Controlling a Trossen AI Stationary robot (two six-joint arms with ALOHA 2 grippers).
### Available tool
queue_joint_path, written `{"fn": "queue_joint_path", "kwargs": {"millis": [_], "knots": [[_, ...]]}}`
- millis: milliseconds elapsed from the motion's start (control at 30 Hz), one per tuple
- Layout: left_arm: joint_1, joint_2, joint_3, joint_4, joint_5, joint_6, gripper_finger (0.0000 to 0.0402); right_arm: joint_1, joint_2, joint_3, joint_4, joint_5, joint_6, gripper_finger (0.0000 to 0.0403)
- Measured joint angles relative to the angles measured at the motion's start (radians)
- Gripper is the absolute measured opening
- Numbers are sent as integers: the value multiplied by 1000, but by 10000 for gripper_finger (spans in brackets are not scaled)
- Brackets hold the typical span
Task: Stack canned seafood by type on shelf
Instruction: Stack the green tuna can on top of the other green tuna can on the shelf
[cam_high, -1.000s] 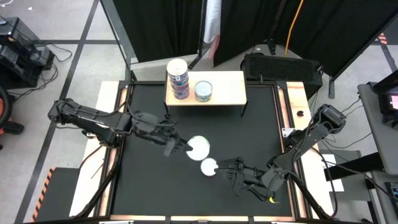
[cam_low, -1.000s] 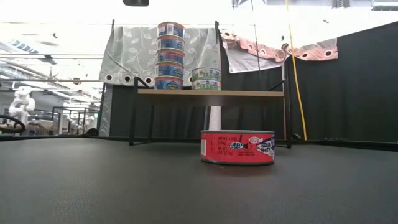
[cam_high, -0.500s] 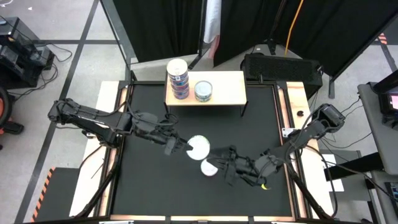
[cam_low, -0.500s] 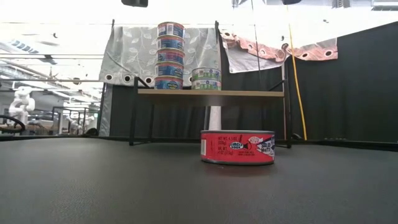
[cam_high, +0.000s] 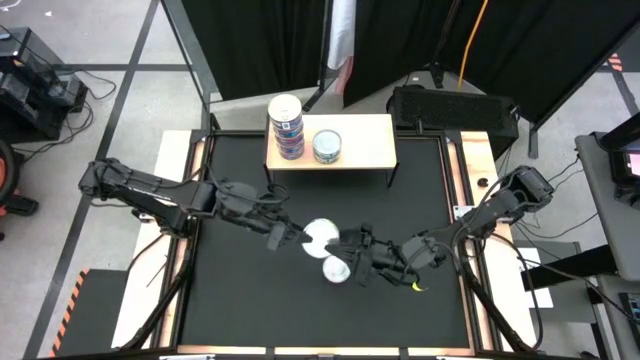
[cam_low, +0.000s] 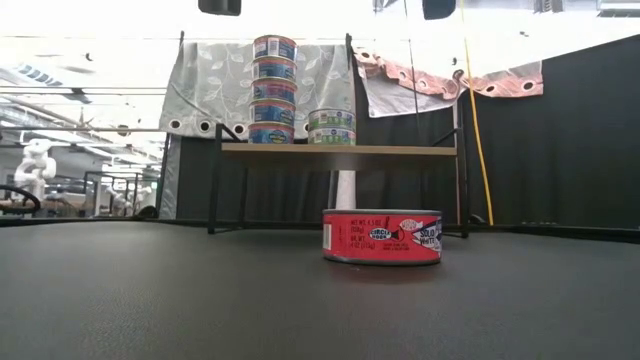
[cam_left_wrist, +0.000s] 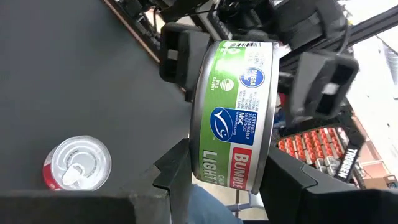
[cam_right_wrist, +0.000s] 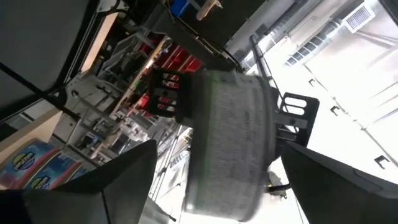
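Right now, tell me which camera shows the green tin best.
The left wrist view: the green tin fills the picture, label readable, clamped in the left gripper. The right wrist view shows it blurred. The high view shows only its lid. The low view misses it.

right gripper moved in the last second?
Yes. In the high view the right gripper has swung up and toward the shelf, from beside the red tin to the green tin in the left gripper.

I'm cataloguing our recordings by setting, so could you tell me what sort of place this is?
Probably a robotics lab or test room: black curtains enclose the work table, cables trail across the floor, and a small shelf holds stacked tins as practice props.
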Motion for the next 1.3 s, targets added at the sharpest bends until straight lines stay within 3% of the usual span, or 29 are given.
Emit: {"fn": "queue_joint_path", "kwargs": {"millis": [200, 533, 967, 1067, 1300], "knots": [[0, 33, 0, 3, -1, 1, 151, -12, 0, 0, 8, -23, 16, 317], [13, 29, 0, 13, -1, 26, 151, -10, 0, 0, -34, -20, 90, 218], [43, 20, 0, 11, 5, 58, 154, -11, 0, 0, -63, 9, 105, 131], [43, 20, 0, 12, -21, 73, 173, -11, 0, 0, -68, 30, 138, 126], [46, 6, 0, 11, -117, 169, 261, -9, 2, 0, -86, 32, 227, 141]]}}
